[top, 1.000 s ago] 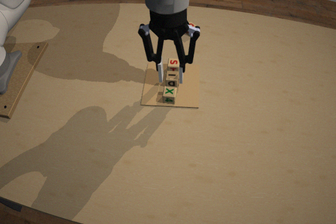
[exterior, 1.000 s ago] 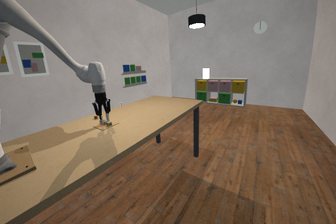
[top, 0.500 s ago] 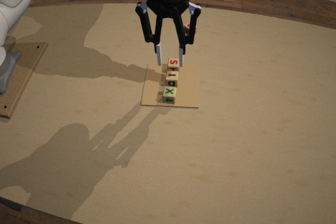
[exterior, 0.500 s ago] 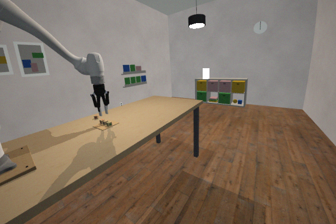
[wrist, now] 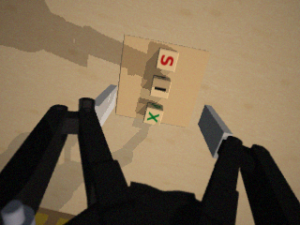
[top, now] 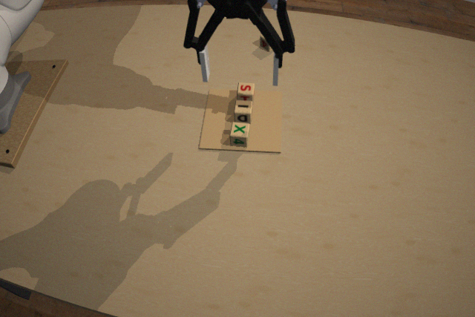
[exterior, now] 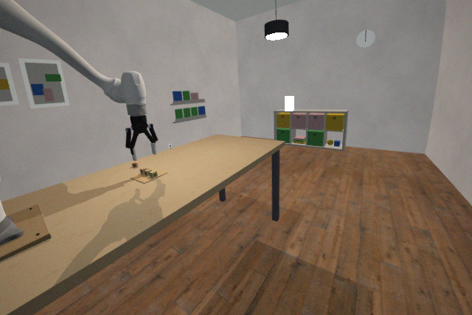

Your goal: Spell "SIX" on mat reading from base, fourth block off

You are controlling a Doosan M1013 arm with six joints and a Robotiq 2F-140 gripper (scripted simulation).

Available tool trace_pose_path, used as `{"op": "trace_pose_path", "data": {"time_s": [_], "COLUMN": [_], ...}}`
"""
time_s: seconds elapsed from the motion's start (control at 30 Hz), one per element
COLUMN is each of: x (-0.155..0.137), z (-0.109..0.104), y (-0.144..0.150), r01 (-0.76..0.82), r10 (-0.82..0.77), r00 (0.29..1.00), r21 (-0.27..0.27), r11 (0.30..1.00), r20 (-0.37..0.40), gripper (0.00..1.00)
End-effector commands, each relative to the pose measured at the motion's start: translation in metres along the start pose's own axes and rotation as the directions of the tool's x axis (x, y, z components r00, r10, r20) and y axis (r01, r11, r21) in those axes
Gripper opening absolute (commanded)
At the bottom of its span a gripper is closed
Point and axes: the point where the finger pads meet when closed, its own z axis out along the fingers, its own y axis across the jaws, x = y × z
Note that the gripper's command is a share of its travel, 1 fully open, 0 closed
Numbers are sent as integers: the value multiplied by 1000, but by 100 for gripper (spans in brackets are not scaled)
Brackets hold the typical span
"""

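My gripper [top: 240, 76] [exterior: 144, 155] [wrist: 158, 105] is wide open and empty, above the blocks. The mat [top: 266, 122] [exterior: 144, 180] [wrist: 187, 84] lies flat. On it stand the block with a red S [top: 245, 88] [wrist: 167, 60], the block with a black I [top: 243, 106] [wrist: 160, 87] and the block with a green X [top: 240, 128] [wrist: 153, 116], in a nearly straight row with small gaps. From the base they read S, I, X from left to right, letters sideways in the top view. The fourth block [top: 263, 44] [exterior: 134, 164] lies off the mat, partly behind a finger.
The robot's base plate [top: 41, 87] [exterior: 28, 223] is fixed to the table [top: 345, 191] [exterior: 206, 155], left of the mat in the top view. The arm's shadow falls across the table and part of the mat.
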Motion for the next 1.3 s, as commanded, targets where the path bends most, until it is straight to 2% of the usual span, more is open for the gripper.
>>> {"op": "trace_pose_path", "data": {"time_s": [0.0, 0.43, 0.7, 1.13, 1.27], "x": [-3, -3, -3, -3, -3], "z": [-2, -2, -11, -61, -66], "y": [0, 0, 0, 0, 0], "r01": [-3, -3, -3, -3, -3], "r10": [3, 3, 3, 3, 3], "r00": [1000, 1000, 1000, 1000, 1000], "r21": [0, 0, 0, 0, 0], "r11": [1000, 1000, 1000, 1000, 1000], "r20": [7, 7, 7, 7, 7], "gripper": [100, 100, 100, 100, 100]}}
